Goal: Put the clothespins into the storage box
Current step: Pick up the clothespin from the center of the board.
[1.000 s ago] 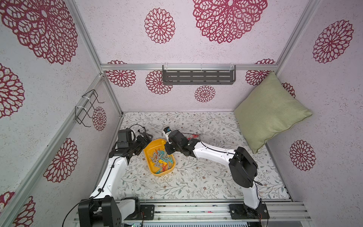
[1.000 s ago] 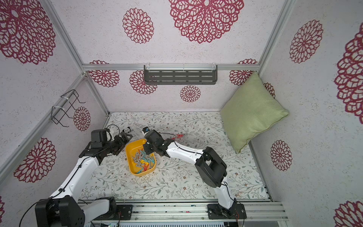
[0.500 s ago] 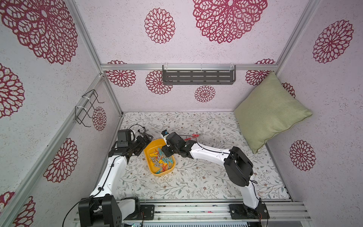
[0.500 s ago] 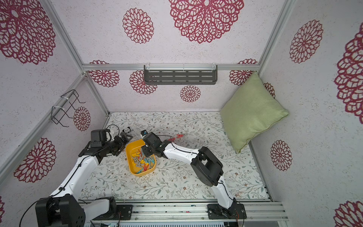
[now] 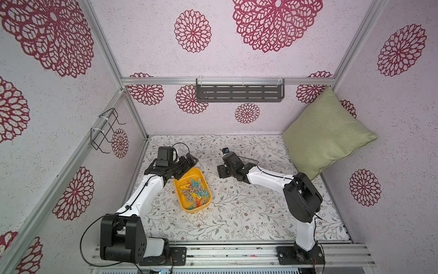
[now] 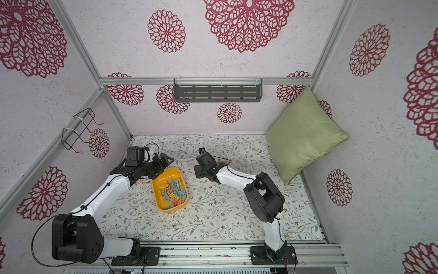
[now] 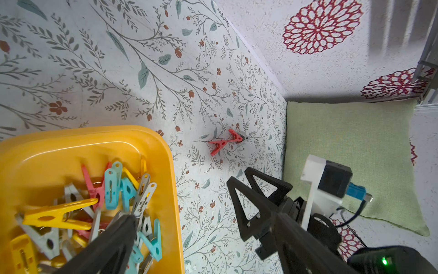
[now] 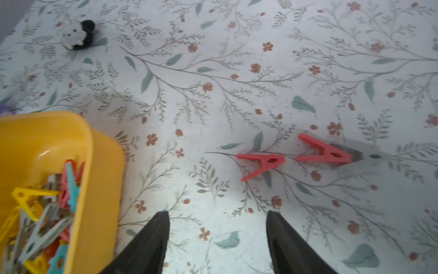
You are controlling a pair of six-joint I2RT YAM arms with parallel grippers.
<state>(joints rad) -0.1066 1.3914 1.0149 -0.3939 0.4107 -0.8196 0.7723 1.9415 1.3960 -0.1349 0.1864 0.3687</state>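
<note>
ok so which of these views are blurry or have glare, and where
Right wrist view: soft all over, the grey clothespin smeared and ghostly, the panda toy fuzzy, a glare spot on the storage box near its rim. Left wrist view: crisp on the red clothespins, with a bright highlight on the box's inner wall. Both top views: evenly lit and sharp, no glare.

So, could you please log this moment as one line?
right end effector: open, empty | storage box: part-filled | outside: two red clothespins, grey clothespin

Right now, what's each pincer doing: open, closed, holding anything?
Left pincer: open, holding nothing, at the storage box rim.
Right pincer: open, empty, short of two red clothespins.
</note>
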